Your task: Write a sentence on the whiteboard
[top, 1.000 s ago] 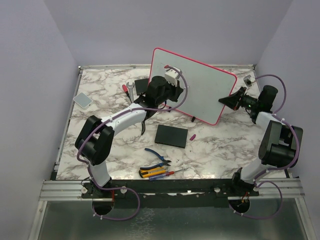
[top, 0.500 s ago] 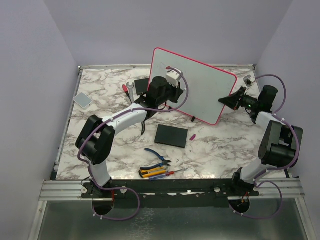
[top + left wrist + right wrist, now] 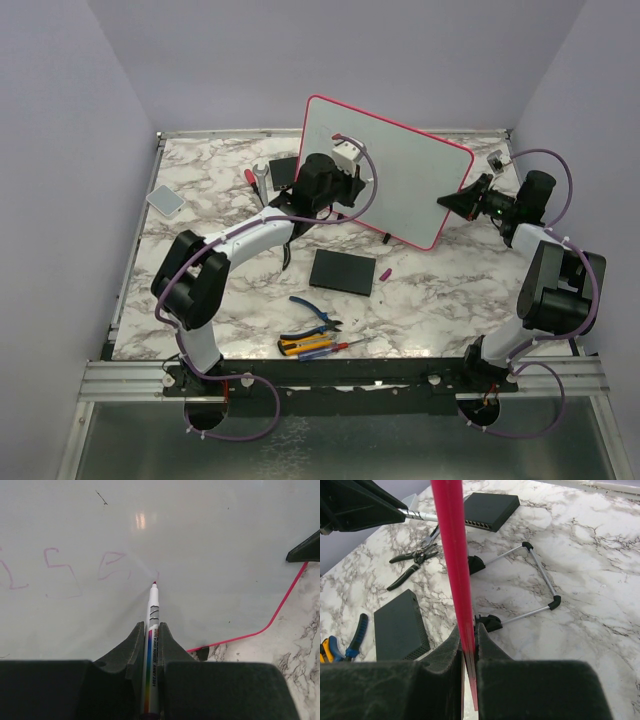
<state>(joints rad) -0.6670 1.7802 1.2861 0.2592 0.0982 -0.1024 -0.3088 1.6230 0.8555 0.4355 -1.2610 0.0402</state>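
The whiteboard (image 3: 410, 180) stands nearly upright at the middle of the far edge of the bench (image 3: 440, 290). Its writing face is turned toward the near edge and a little to the left, so that the left arm can reach it. Behind it a wire stand (image 3: 532, 570) with black feet rests on the marble. I judge that this stand alone is too light to resist the push of writing. This is probably why the right gripper (image 3: 468, 630) is clenched on the pink frame (image 3: 451, 555), at the board's edge toward the right side of the bench: it steadies the board.

The left gripper (image 3: 151, 626) is closed firmly around a marker (image 3: 152, 602). The barrel lies along the gap between the fingers with the tip pointing forward, which gives a stiff, straight line to the surface. The red tip touches the board or is just off it; I cannot tell which.

The sentence (image 3: 60, 572) is only begun. A few faint pink letters stand left of the tip, with a small stroke just at it.
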